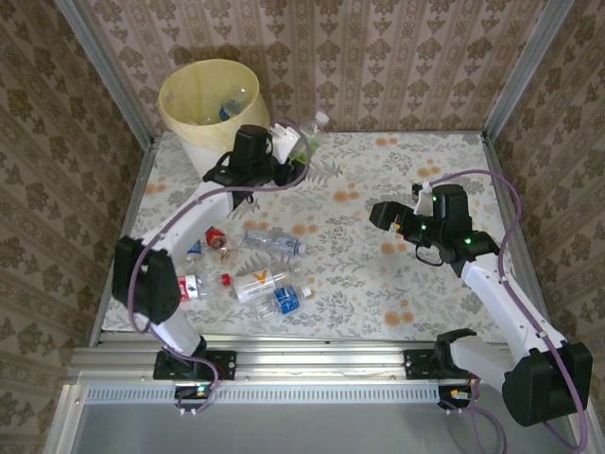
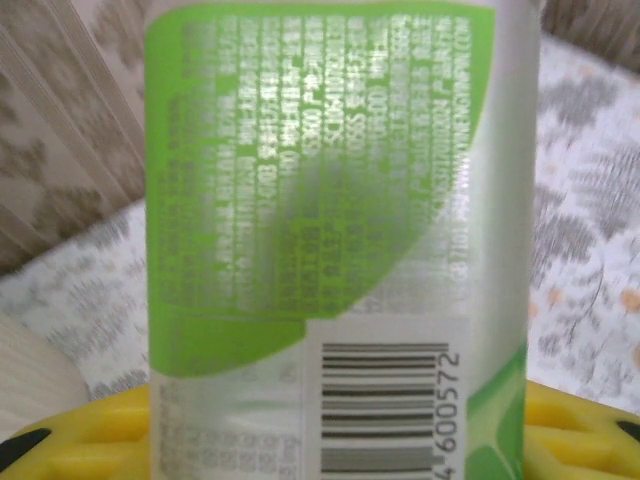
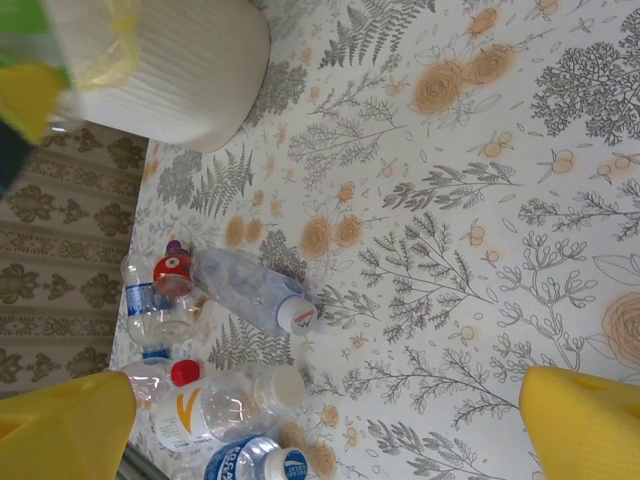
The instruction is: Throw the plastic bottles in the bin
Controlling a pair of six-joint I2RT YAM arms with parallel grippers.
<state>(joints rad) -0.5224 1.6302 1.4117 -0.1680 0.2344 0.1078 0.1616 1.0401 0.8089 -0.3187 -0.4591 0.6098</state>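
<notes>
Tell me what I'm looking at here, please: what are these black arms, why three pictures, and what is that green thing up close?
These are two robot arms bolted at the near edge of a flowered table. The overhead picture comes from a fixed camera above and behind them. The other two come from small cameras on each wrist, so the yellow shapes at their edges are each pincer's own fingers.

The left pincer is closed on a green-labelled bottle, close to the pale-yellow bin, which already has bottles inside. That bottle is the green thing in the left wrist picture.

The right pincer is open and holds nothing. Its camera looks across at a cluster of bottles lying on the table.
</notes>
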